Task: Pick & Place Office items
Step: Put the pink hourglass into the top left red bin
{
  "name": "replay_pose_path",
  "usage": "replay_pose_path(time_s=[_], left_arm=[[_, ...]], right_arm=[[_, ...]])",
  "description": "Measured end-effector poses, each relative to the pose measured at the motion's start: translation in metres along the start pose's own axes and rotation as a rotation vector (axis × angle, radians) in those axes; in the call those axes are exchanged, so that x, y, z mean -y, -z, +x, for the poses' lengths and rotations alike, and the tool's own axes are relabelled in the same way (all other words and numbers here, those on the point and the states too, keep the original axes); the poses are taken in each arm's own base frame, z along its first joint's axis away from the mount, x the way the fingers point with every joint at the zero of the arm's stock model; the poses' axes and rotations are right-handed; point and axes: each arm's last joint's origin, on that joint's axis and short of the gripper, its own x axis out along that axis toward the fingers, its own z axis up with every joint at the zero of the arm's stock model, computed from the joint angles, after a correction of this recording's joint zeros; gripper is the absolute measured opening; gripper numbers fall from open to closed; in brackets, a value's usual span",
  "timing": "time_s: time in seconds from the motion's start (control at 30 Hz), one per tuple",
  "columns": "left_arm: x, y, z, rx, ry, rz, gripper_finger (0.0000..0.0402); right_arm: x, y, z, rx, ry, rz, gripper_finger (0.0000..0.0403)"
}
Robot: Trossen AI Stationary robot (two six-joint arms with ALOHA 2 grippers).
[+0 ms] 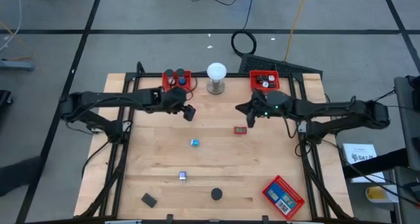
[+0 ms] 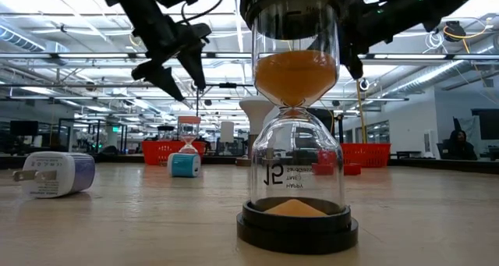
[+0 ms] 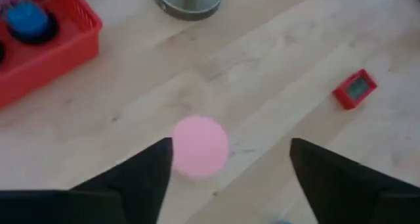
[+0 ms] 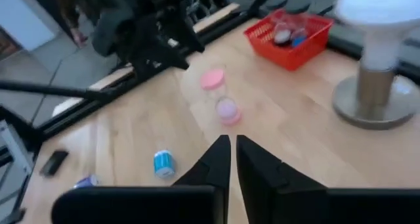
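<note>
Closest in the low view stands an hourglass (image 2: 296,118) on the wooden table (image 2: 156,235). From above, left gripper (image 1: 189,112) spread over a pink hourglass (image 3: 200,146), right gripper (image 1: 247,119) pressed together, empty. Some items fill two red trays (image 1: 177,79); several remain loose

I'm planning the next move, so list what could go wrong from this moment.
1. The small pink sand timer appears to stand directly under the open left claw. A sideways move could knock it over.
2. It is on the wooden table, outside the red mesh tray, and might roll if tipped.
3. The right claw is shut and empty, so it must reopen before any grasp.
</note>
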Motion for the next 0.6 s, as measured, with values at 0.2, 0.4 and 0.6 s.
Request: replay_pose_path(time_s=[0.2, 0.4, 0.6], left_arm=[[0.002, -0.003, 0.019, -0.098, -0.087, 0.047, 0.0364], [0.003, -0.002, 0.035, -0.15, -0.108, 0.018, 0.0387], [0.001, -0.004, 0.037, -0.134, -0.14, -0.018, 0.039]], right_arm=[[0.002, 0.002, -0.005, 0.026, 0.022, -0.012, 0.0006], [0.002, 0.001, -0.005, 0.029, 0.018, -0.017, 0.0003], [0.002, 0.001, -0.005, 0.03, 0.013, -0.015, 0.0001]])
